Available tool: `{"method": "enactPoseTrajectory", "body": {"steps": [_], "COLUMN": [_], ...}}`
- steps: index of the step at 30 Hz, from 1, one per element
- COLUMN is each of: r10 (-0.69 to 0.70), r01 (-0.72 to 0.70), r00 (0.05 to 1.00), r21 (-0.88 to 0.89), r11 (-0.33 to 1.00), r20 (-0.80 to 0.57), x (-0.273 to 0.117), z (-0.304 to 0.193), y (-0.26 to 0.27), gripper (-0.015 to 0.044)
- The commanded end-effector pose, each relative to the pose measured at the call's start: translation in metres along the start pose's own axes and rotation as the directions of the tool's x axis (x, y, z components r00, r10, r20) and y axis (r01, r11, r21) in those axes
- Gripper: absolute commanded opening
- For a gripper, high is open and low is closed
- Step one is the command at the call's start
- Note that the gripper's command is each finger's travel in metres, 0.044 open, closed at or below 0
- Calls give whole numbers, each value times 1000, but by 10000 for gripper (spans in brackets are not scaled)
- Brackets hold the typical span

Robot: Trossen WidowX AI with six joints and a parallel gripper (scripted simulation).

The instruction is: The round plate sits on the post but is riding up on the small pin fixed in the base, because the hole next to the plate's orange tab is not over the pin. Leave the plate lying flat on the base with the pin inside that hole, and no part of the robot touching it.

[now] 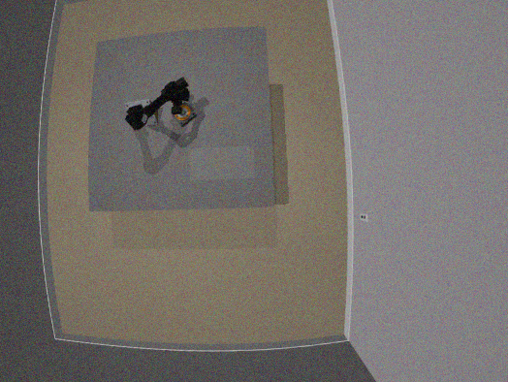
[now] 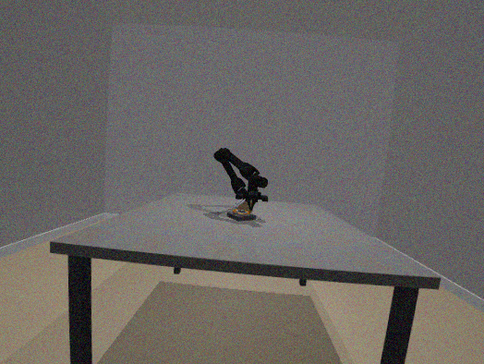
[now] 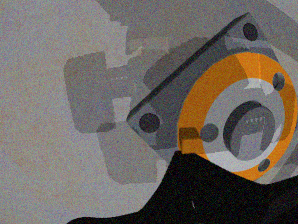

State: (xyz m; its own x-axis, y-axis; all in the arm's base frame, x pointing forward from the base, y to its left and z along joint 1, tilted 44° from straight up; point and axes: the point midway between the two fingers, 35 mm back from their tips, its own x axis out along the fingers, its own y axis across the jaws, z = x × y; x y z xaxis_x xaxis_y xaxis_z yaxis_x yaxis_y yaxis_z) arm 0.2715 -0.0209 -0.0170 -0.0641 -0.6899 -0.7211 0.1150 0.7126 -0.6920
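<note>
- The base (image 3: 157, 108), a dark grey block with corner screw holes, sits on the grey counter (image 3: 40, 129); in the wrist view it runs diagonally from lower left to upper right, and it is there to carry the post and the pin.
- The round plate (image 3: 220, 90), orange with a pale inner ring, lies on that base, threaded over the post (image 3: 248, 131), which keeps it centred so it can only turn or lift.
- The orange tab (image 3: 188, 133) shows as a darker patch on the plate's lower left edge, with a small hole (image 3: 209, 132) just beside it; I cannot tell whether the pin is in that hole or whether the plate is flat.
- The hand (image 3: 193, 196) is clenched on nothing, its black tip at the plate's rim by the tab. Judging by this, closed fingers serve as a pusher to turn the plate; whether they touch it is unclear.
</note>
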Motion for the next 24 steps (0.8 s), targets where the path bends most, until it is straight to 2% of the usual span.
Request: {"method": "enactPoseTrajectory", "body": {"steps": [1, 24], "r10": [2, 2], "r01": [-3, -3], "r00": [1000, 1000], "r21": [17, 17], "r11": [1000, 1000], "r20": [18, 18], "x": [-1, -1], "z": [7, 14], "y": [-1, -1], "gripper": [0, 0]}}
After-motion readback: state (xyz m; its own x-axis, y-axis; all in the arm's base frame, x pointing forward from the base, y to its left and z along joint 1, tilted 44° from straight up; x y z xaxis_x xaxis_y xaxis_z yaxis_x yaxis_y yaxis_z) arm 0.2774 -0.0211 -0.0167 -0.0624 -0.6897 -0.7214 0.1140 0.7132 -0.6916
